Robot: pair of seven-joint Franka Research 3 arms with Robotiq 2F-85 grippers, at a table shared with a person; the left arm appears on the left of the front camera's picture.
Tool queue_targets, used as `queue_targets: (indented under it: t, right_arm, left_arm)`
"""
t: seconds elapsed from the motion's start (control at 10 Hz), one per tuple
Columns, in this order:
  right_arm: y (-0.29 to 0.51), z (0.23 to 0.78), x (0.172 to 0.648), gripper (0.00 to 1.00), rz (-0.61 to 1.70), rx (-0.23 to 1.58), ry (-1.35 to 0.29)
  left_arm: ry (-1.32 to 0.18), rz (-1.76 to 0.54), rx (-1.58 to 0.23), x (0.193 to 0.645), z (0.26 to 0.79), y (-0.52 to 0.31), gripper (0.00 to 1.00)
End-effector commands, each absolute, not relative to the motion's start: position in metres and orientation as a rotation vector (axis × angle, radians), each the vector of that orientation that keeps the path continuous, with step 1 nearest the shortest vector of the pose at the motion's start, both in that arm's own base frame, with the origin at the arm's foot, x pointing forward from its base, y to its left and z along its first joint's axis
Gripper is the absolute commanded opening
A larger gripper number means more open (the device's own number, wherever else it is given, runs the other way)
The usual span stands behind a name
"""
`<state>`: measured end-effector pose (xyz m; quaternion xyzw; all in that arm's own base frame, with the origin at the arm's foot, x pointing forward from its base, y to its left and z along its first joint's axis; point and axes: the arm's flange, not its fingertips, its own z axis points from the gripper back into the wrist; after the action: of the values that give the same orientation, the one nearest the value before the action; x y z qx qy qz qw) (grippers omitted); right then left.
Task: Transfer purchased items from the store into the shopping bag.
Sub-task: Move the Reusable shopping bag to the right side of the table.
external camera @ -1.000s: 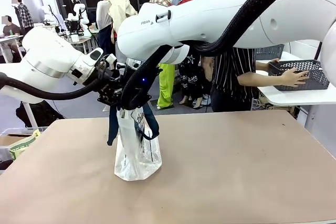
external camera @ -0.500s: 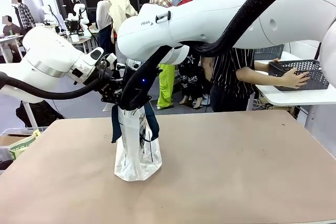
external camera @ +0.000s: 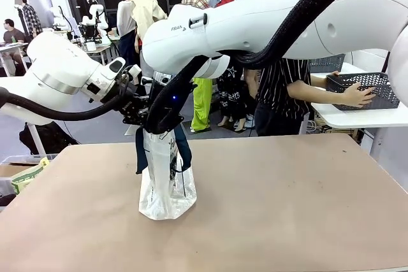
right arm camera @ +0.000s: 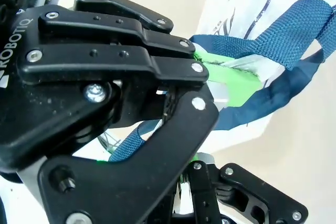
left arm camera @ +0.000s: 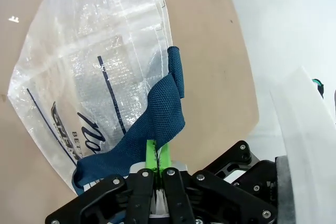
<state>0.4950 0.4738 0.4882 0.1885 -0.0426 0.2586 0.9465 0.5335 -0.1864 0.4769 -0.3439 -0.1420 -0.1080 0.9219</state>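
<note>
So both claws are up at the mouth of the shopping bag (external camera: pixel 167 179) right now. The left gripper (left arm camera: pixel 157 162) is clamped all the way shut with a fold of the navy strap handle (left arm camera: pixel 160 116) and a bit of bag rim pinched between its green pads (left arm camera: pixel 164 157). The bag hangs straight out ahead of those fingers and sags down to the tan table (external camera: pixel 287 208). The right gripper (external camera: pixel 158 121) sits just beside the left one, also fully closed. In its own wrist view I can't honestly say what it has, because the other claw's black linkage blocks most of it, but webbing loops close around it.

The bag itself is thin, crinkly, see-through woven plastic with dark script and thin lines printed on it. It's super light and floppy, with zero stiffness, so I'd guess it collapses the second you let go of the rim. The strap is coarse woven webbing, soft but grippy, so it's the sensible place to hold. The film looks slick and would probably slide out of the pads.

Well beyond both claws, on a white side table, a person has both hands (external camera: pixel 354 94) on the dark grey basket (external camera: pixel 373 88). It's rigid plastic with slotted herringbone walls. I can't make out any goods in it from here.
</note>
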Motion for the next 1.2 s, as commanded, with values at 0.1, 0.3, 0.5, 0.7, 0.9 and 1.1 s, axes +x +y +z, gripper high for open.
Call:
queue_targets:
  t: [0.1, 0.3, 0.5, 0.7, 0.9, 1.1]
  right_arm:
    - [0.469, 0.491, 0.494, 0.00, 0.495, 0.405, -0.129]
    - [0.468, 0.491, 0.493, 0.15, 0.496, 0.402, -0.122]
    - [0.465, 0.492, 0.492, 0.54, 0.488, 0.394, -0.121]
    - [0.461, 0.492, 0.491, 0.94, 0.474, 0.389, -0.115]
    - [0.452, 0.495, 0.488, 1.00, 0.459, 0.398, -0.116]
    - [0.441, 0.503, 0.483, 1.00, 0.448, 0.422, -0.146]
  left_arm:
    - [-0.266, -0.223, -0.678, 0.534, 0.475, -0.191, 0.00]
    - [-0.266, -0.225, -0.670, 0.533, 0.475, -0.190, 0.00]
    - [-0.268, -0.222, -0.672, 0.533, 0.475, -0.189, 0.00]
    - [-0.267, -0.218, -0.679, 0.534, 0.475, -0.188, 0.00]
    - [-0.271, -0.206, -0.690, 0.534, 0.475, -0.186, 0.00]
    - [-0.268, -0.211, -0.694, 0.534, 0.476, -0.185, 0.00]
